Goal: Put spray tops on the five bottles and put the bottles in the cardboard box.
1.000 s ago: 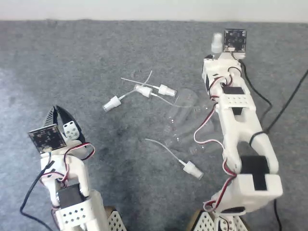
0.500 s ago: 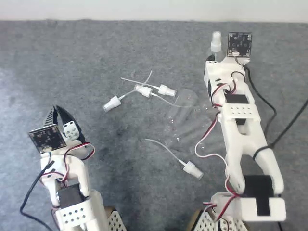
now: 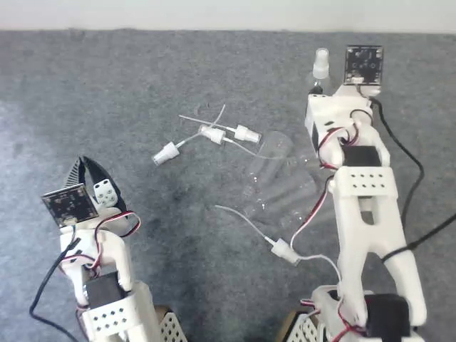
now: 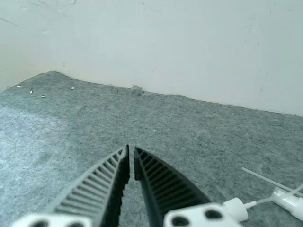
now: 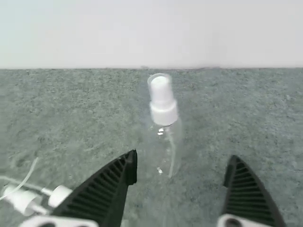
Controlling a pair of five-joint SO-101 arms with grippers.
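R arm (image 3: 363, 192) swung right; R hand (image 5: 182, 158) spread wide, empty, capped bottle (image 5: 162, 124) ahead; L hand (image 4: 131, 152) pinched closed.

I see left arm (image 3: 100, 271), right arm (image 3: 365, 206): white printed shells, black servo blocks, red-white-black wire loops. Square black camera board (image 3: 364, 64) at each wrist. My left gripper (image 4: 131, 150), right gripper (image 5: 182, 158): black ribbed tapered fingers (image 4: 156, 177), white mounts, screw holes. Black cable (image 3: 402, 153) off right arm.

Robotics lab bench, likely: grey felt mat (image 3: 107, 92) against bare white wall (image 4: 189, 47); left arm (image 3: 100, 281), right arm (image 3: 365, 214) with exposed wiring.
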